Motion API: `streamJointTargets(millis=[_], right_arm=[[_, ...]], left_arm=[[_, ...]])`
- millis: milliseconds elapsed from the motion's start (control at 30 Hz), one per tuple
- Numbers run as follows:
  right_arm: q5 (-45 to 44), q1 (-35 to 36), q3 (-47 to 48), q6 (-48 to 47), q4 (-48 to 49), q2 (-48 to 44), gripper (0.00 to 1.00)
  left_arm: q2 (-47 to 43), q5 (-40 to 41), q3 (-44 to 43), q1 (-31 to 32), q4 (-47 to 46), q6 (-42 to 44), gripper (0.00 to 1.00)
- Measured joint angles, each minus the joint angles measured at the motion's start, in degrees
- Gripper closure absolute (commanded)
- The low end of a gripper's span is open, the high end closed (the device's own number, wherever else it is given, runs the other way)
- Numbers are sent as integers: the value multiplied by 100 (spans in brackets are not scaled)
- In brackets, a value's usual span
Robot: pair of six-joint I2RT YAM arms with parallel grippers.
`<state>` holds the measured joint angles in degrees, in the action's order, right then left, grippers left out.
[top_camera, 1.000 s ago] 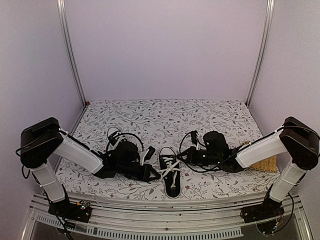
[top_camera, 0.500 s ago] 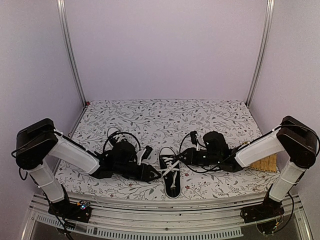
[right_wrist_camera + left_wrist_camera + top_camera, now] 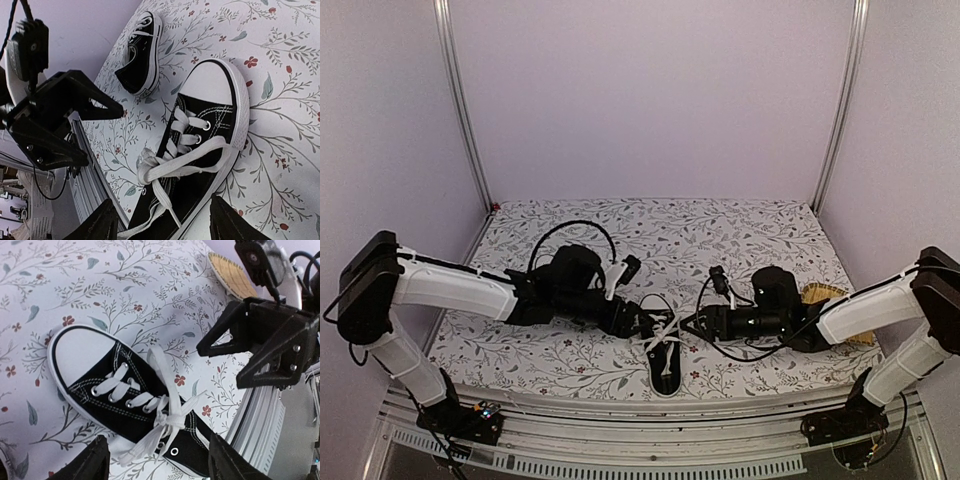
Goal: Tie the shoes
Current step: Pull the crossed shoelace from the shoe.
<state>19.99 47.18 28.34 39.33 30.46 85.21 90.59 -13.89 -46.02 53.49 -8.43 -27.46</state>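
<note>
One black shoe (image 3: 665,362) with a white toe cap lies near the table's front edge, heel toward the rail. Its white laces (image 3: 170,419) are crossed into a knot (image 3: 146,167), with one long loop (image 3: 210,152) draped toward the toe. My left gripper (image 3: 642,322) (image 3: 157,442) stands open just above the shoe, and nothing is between its fingers. Facing it from the right, my right gripper (image 3: 693,322) (image 3: 162,200) is also open and holds nothing. The other shoe (image 3: 143,47) lies farther back on the left in the right wrist view; the left arm hides it from above.
A woven mat (image 3: 825,300) (image 3: 231,274) lies at the right, behind the right arm. The metal rail (image 3: 650,420) runs along the front edge close to the shoe's heel. Frame posts (image 3: 460,100) stand at the back corners. A flowered cloth (image 3: 650,230) covers the table.
Both grippers have gone from shut to open. The left arm has swung back and up, over the shoe. The right arm has drawn back to the right.
</note>
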Motion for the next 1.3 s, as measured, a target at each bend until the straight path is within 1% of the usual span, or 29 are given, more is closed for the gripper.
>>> streamJointTargets(millis=[133, 233, 400, 600, 767, 833, 900, 1000, 1033, 1167, 1300], right_arm=[[323, 0, -63, -116, 33, 63, 42], [485, 0, -57, -173, 94, 240, 49], [734, 0, 90, -212, 131, 704, 56], [903, 2, 271, -214, 229, 920, 67], [979, 4, 334, -210, 313, 1062, 70], [1023, 7, 334, -210, 313, 1113, 73], [1054, 7, 334, -214, 317, 1150, 77], [1069, 17, 334, -212, 330, 1207, 94], [1069, 20, 334, -212, 334, 1211, 96], [1051, 35, 332, -188, 358, 1209, 98], [903, 39, 210, -164, 334, 1023, 98]], left_arm=[[525, -98, -640, 63, 356, 407, 32], [938, -107, -1093, 164, 669, 667, 32], [1357, -85, -1436, 302, 1047, 916, 34], [1515, -98, -1480, 313, 1233, 1038, 41], [1561, -103, -1502, 313, 1239, 1064, 52], [1565, -109, -1502, 315, 1237, 1075, 57], [1582, -114, -1502, 315, 1224, 1078, 59], [1611, -114, -1502, 315, 1217, 1073, 62], [1611, -114, -1502, 315, 1215, 1071, 64], [1620, -109, -1502, 315, 1213, 1049, 71], [1626, -90, -1502, 315, 1213, 1008, 72]])
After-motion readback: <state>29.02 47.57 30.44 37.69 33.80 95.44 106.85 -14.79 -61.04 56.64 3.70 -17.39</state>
